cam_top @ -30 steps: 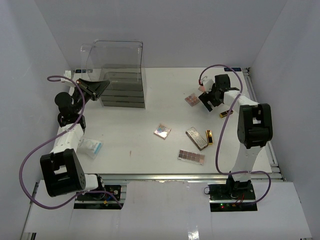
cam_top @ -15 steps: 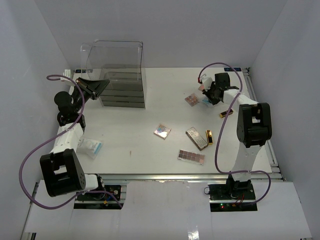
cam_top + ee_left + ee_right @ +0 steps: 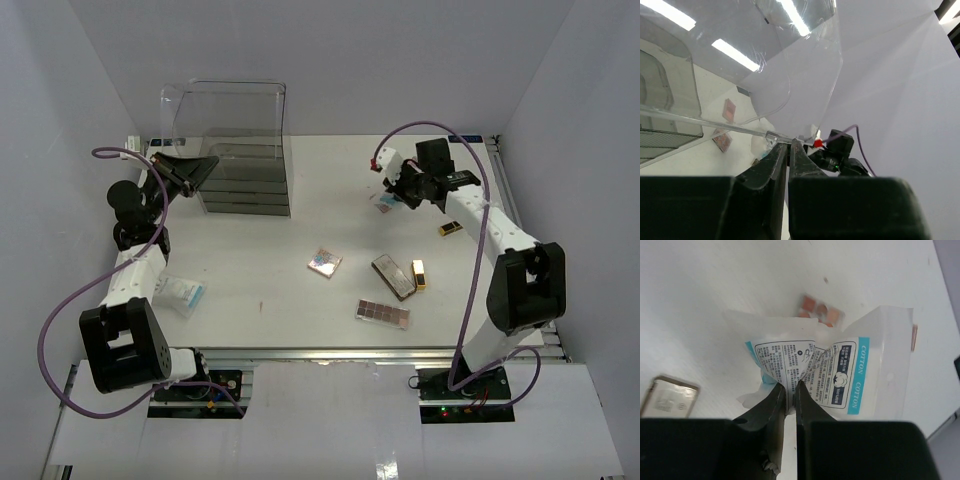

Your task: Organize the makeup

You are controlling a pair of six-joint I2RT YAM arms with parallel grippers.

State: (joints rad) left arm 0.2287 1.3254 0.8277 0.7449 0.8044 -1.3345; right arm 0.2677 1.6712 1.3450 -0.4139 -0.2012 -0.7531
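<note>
Grips the clear blue-white cotton packet (image 3: 840, 370) in the closed right hand (image 3: 789, 385), lifted off the white tabletop (image 3: 300, 230) above a small flat pink-brown eyeshadow palette (image 3: 817, 310), and pinches the transparent lid (image 3: 790, 65) of the large clear plastic box (image 3: 245, 185) in the closed left hand (image 3: 788, 145), probably to hold it open for loading.

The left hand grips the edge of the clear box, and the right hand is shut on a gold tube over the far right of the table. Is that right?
Nearly. The right hand is shut on a clear packet printed COTTON, not a gold tube, as the right wrist view shows. The left hand does grip the clear box by its edge.
</note>
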